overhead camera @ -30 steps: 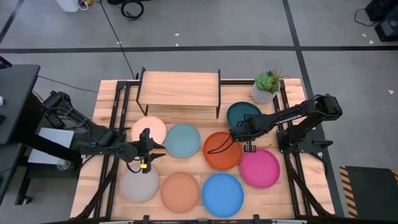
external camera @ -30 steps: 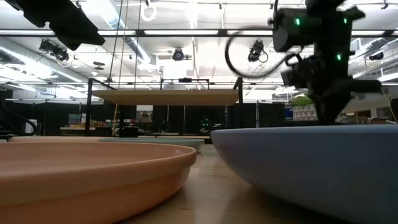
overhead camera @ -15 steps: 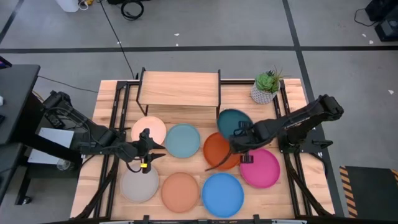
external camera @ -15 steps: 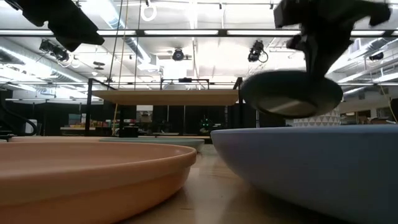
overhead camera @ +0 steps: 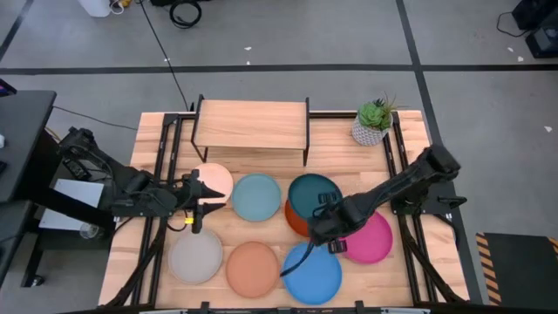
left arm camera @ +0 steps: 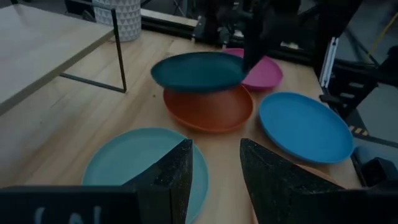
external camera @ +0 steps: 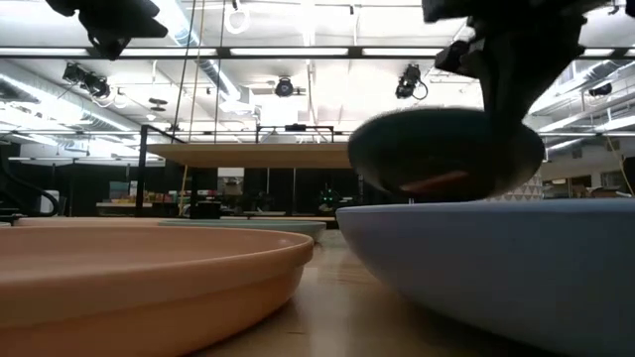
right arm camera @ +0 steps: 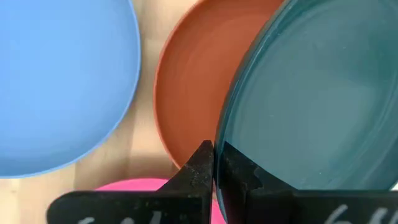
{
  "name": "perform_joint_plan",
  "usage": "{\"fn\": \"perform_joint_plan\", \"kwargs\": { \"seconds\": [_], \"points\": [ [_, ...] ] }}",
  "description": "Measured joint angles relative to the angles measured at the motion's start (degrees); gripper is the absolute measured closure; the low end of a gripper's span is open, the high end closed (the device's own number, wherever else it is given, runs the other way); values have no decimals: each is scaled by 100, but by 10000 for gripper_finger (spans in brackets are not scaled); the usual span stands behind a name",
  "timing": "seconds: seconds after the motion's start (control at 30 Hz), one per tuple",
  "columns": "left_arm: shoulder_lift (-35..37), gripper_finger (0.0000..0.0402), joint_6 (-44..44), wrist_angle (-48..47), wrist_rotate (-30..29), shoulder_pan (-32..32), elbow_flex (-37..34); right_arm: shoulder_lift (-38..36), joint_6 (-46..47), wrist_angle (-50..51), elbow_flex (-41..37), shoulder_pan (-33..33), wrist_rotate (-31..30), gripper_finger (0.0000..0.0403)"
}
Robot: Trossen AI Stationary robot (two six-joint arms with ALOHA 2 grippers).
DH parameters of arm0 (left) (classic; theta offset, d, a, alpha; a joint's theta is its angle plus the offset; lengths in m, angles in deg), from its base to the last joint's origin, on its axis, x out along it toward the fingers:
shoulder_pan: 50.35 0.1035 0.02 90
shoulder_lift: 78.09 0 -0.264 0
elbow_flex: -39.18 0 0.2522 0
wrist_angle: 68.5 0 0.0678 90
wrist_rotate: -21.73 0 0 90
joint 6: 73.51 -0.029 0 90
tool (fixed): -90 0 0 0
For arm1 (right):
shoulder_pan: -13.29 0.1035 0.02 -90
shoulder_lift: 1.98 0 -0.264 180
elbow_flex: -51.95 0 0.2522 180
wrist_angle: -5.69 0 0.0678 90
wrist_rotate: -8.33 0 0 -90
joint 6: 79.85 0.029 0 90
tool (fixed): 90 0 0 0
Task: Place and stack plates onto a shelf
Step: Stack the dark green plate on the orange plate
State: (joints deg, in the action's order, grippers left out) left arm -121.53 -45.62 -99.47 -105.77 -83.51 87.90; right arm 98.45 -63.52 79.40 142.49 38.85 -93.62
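We see teal plate (overhead camera: 311, 195) now lifted off desk (overhead camera: 340, 135), carried over orange plate (overhead camera: 296, 221); right fingers (right arm camera: 214, 163) pinch its rim. Left fingers (left arm camera: 186, 171) spread, idle near cream plate (overhead camera: 212, 180). Stacking next.

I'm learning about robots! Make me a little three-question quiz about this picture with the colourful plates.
1. True or false: the shelf already has a plate on its top board.
2. Which plate is the right tool gripping?
A. the dark teal plate
B. the magenta plate
C. the bright blue plate
3. Fill in: the held plate hangs above the ______ plate.

Key
1. False. The board is bare.
2. A. The tool pinches its rim.
3. Orange.
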Motion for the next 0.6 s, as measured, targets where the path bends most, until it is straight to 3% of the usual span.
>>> {"fn": "perform_joint_plan", "kwargs": {
  "seconds": [0.27,0.6],
  "points": [
    [245,260,-3,-117,-5,0,2,1126,-94,702,858,104,153,376],
    [243,260,-43,-117,-83,0,2,1444,-97,544,908,101,413,364]
  ]
}}
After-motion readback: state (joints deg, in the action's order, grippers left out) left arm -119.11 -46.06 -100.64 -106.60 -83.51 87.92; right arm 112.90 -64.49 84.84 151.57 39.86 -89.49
